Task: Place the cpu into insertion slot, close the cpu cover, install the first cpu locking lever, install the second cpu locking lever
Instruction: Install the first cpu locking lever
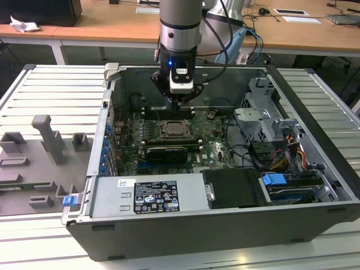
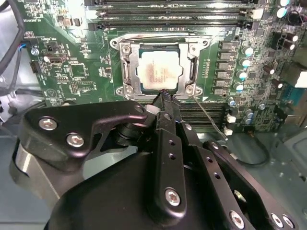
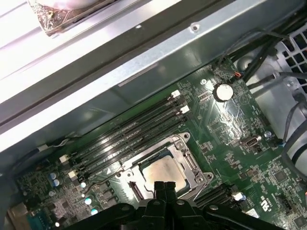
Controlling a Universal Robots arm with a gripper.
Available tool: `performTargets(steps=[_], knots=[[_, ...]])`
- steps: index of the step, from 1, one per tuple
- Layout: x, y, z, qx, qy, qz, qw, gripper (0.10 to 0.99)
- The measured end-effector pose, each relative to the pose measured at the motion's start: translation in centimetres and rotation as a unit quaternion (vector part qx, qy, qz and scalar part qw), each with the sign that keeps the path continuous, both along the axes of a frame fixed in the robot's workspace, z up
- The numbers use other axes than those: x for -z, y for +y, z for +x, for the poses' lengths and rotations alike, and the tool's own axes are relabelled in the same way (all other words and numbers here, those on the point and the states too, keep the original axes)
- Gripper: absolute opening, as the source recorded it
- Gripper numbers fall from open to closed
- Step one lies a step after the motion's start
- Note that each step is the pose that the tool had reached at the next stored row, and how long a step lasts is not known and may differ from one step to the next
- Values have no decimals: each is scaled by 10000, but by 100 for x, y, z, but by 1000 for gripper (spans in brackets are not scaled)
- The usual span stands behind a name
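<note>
The cpu (image 2: 158,72) lies in the insertion slot (image 1: 162,131) on the green board, with the silver cpu cover (image 2: 128,72) framing it. The arm drops straight down into the open computer case (image 1: 315,112), and the gripper (image 2: 163,96), fingers pressed together on nothing, is poised at the socket's edge. A thin wire lever (image 2: 207,115) slants out just beside the fingertips; memory slots (image 2: 172,14) run along the socket's far side.

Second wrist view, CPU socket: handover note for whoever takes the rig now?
Hand: shut, empty, tips at the edge of the thin square silver metal cpu cover.
Small pale silvery square cpu: seated in the black square insertion slot, cover down around it.
Thin wire locking lever: sticks out free beside the socket, apparently unlatched.
Done: cpu placed, cover closed. Left: levers, it seems.
</note>
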State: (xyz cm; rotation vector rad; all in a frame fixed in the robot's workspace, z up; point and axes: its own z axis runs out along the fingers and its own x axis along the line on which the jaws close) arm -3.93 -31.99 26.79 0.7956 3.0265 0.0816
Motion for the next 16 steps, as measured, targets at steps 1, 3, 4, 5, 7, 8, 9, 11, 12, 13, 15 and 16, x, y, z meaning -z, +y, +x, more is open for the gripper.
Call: performTargets(steps=[1, 3, 4, 5, 7, 8, 9, 11, 12, 13, 15, 16], knots=[[0, 0, 0, -35, 0, 0, 10000, 106], [0, 0, 0, -120, 0, 0, 9999, 106], [0, 0, 0, -206, 0, 0, 9998, 106], [0, 0, 0, -271, 0, 0, 9996, 106], [0, 0, 0, -441, 0, 0, 9990, 106], [0, 0, 0, -502, 0, 0, 9987, 106], [0, 0, 0, -605, 0, 0, 9982, 106], [0, -1, 0, -739, 0, 0, 9973, 106], [0, -1, 0, -843, 0, 0, 9964, 106], [0, -1, 0, -947, 0, 0, 9955, 106], [0, -1, 0, -1083, 0, 0, 9941, 106], [0, -2, 0, -1212, 0, -1, 9926, 106]])
